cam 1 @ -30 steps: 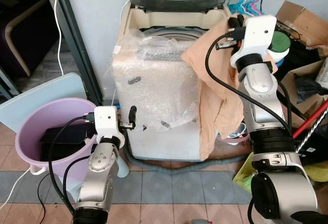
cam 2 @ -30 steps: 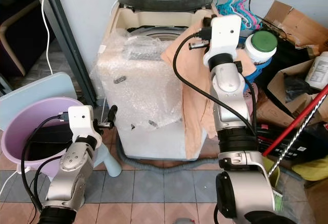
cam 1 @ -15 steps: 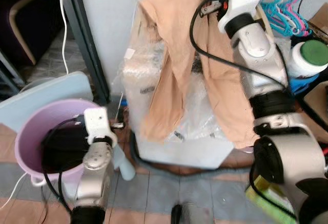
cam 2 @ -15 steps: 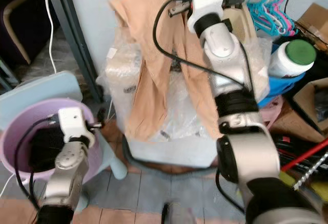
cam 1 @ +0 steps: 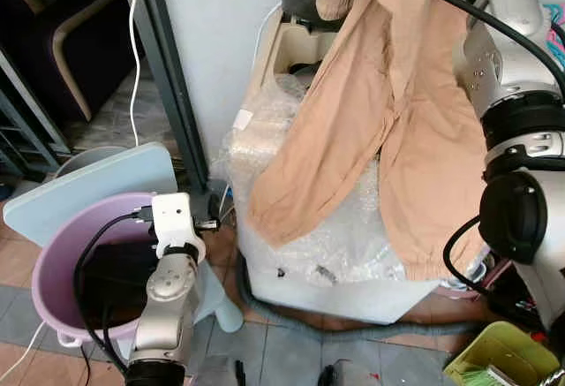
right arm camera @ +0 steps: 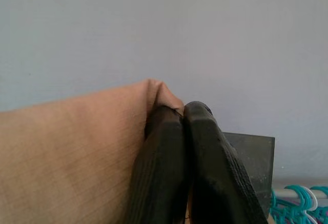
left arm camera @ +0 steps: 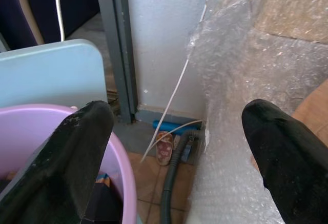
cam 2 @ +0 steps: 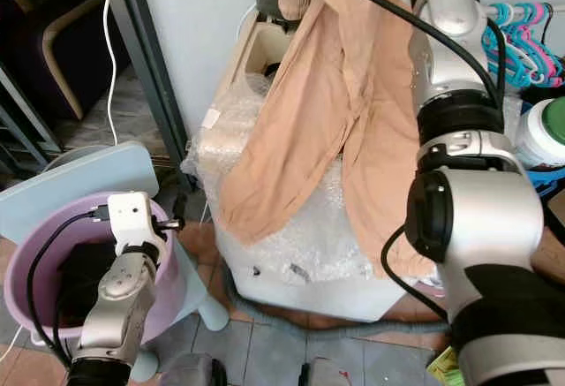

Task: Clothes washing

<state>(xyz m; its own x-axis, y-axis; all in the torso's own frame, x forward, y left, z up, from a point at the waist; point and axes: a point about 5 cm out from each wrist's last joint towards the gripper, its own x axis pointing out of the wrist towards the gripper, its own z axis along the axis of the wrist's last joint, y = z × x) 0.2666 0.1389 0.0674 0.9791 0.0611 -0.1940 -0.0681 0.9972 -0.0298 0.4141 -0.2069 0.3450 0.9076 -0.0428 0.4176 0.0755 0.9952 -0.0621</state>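
Trousers (cam 1: 388,130) are up off the washer's corner now — a second ago they were slumped over the right edge of the washing machine (cam 1: 327,253), half a second ago mid-lift, and now they hang full length from high above it, legs draped down over the bubble-wrapped front. The camera has also shifted, so don't read the whole-frame slide as the machine moving.

What it means for you: the garment is lifted, but its legs still lie over the front, outside the open tub (cam 1: 305,55), which sits below and a bit to the robot's left of the hanging cloth. My read is that the load step is about half done — lifted, not yet in. The long legs could snag on the bubble wrap or stay outside the tub when you lower.

Right gripper (right arm camera: 187,152): arm stretched up high, forearm near vertical beside the cloth; fingers pressed together, pinching a fold of the trousers at the top.

Left gripper (left arm camera: 179,147): arm low, forearm raised beside the purple bucket (cam 1: 53,262), pointing at the gap between bucket and machine. Fingers spread wide, holding nothing — idle.

Bucket has dark items in it; can't tell what they are. Blue board (cam 1: 88,183) leans behind it.
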